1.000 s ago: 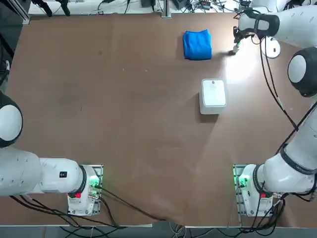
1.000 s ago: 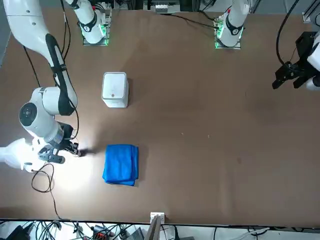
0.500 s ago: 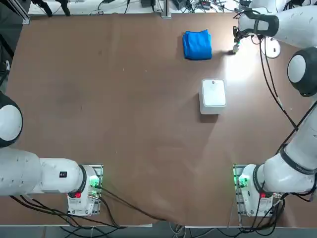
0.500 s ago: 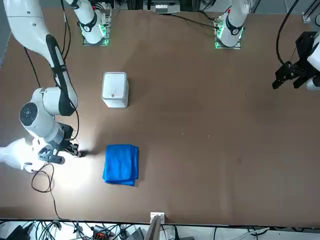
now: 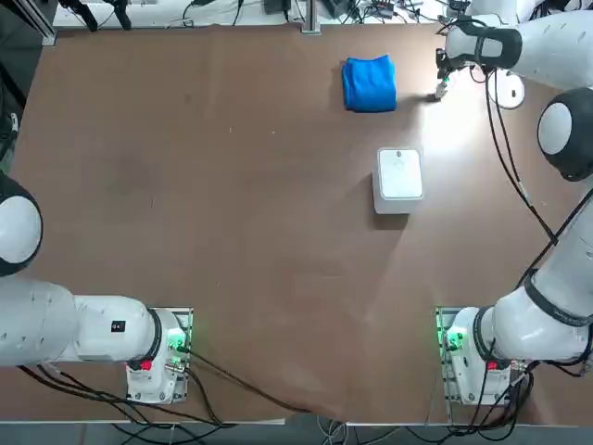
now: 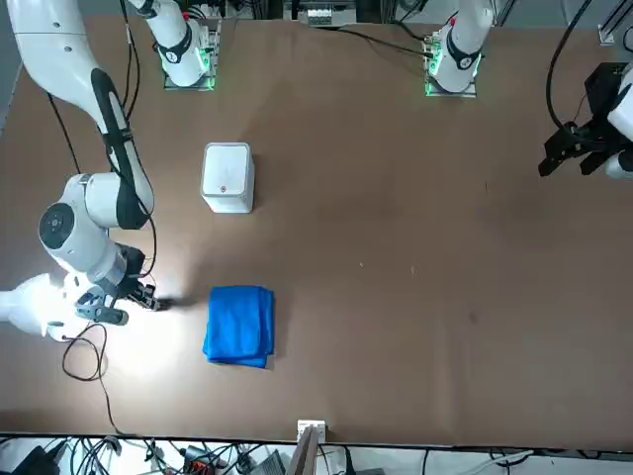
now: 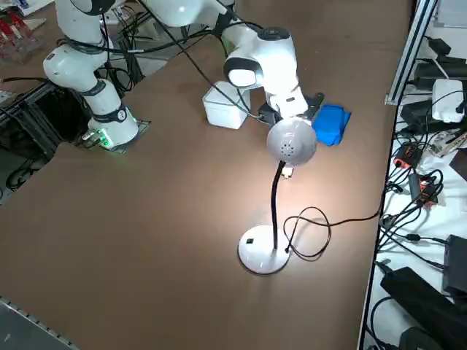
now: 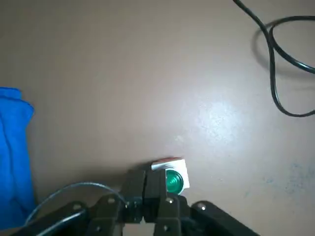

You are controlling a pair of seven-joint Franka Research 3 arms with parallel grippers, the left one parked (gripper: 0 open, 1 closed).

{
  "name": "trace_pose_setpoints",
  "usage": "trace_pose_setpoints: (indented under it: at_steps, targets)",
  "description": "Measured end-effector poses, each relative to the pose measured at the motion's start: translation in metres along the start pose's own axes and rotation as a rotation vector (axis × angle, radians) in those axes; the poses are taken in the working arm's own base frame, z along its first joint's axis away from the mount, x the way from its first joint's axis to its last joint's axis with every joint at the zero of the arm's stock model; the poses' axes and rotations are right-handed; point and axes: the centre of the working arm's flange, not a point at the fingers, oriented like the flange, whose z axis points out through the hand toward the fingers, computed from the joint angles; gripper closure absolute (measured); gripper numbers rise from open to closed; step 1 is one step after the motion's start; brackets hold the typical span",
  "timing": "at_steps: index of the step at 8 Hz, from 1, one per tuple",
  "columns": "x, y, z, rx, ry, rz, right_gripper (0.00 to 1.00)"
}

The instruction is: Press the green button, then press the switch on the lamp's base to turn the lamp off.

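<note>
Overhead, the right pincer sits at the surface's far right, the green button directly beneath it. Wrist view: pincer closed, gripping nothing; green button just beside its tips.

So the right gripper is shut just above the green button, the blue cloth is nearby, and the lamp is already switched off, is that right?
Not quite: the lamp is lit; the right side view shows its bright pool on the table. The rest holds: the right gripper is shut by the green button, with the blue cloth nearby.
</note>
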Motion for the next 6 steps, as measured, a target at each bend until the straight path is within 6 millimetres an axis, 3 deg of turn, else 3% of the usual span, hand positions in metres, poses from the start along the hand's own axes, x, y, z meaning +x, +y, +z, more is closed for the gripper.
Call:
trace_pose_setpoints:
  at_steps: [6]
  targets:
    - [0.0, 0.0013, -0.0099, -0.005, -0.017, 0.022, 0.99]
